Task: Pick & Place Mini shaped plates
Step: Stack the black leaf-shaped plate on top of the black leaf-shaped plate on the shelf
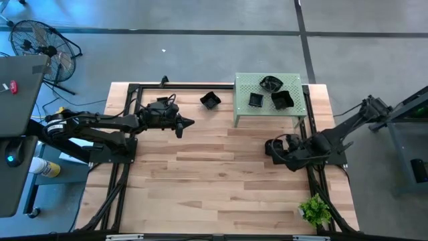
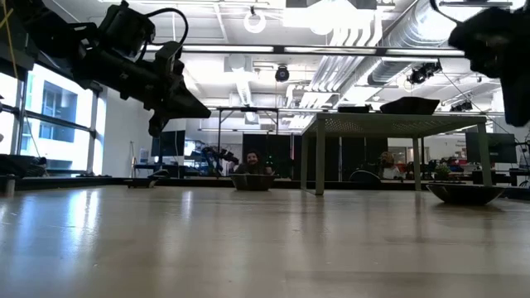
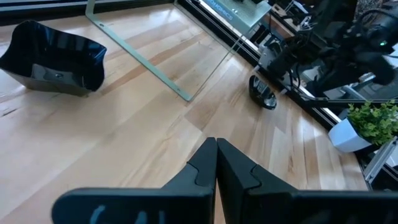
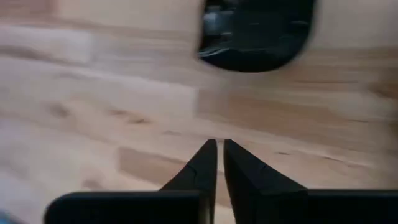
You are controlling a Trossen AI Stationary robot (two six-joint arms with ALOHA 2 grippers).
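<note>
Left pincer [image 1: 190,123] hung above the tabletop [image 1: 221,181] on the left side, fingers [image 3: 202,165] pressed together, nothing held. In the low view it sat well clear of the wood, tilted down toward the middle [image 2: 199,108].

Right pincer [image 1: 269,146] was low over the right side of the tabletop, in front of the green stand [image 1: 244,100]. Its fingers [image 4: 208,158] were nearly touching, a thin slit between them, nothing held. Directly ahead of it in the right wrist view lay a black dish [image 4: 258,37] on the wood, apart from the fingertips. The same dish showed in the left wrist view near the rail [image 3: 262,93] and in the low view at right [image 2: 465,193]; in the high view the arm mostly hid it.

Other plates:
- square wavy-edged dish [image 1: 210,100] on the tabletop just left of the stand, ahead of the left pincer; also clear in the left wrist view [image 3: 56,59] and small in the low view [image 2: 252,180].
- three dishes on top of the stand: round one [image 1: 270,84] at the back, small square one [image 1: 255,100] front left, larger square one [image 1: 281,100] front right. They sat close together; I couldn't tell whether they touched.

Small potted plant [image 1: 314,211] stood at the near right edge of the tabletop.
</note>
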